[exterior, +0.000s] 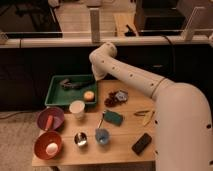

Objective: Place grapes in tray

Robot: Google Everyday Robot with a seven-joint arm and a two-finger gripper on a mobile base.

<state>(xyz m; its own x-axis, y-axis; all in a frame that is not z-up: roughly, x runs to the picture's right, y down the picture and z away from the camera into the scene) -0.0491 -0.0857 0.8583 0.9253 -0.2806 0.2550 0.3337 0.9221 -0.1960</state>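
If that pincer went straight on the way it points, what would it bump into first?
The pincer hangs low over the green tray, pointing left. It would probably meet the tray's left wall or floor first, though depth is unclear.

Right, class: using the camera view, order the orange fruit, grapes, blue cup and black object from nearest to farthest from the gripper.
The gripper is down in the green tray, back left.
1. The orange fruit, in the tray's front right corner.
2. The grapes, just right of the tray.
3. The blue cup, near the front edge.
4. The black object, front right.
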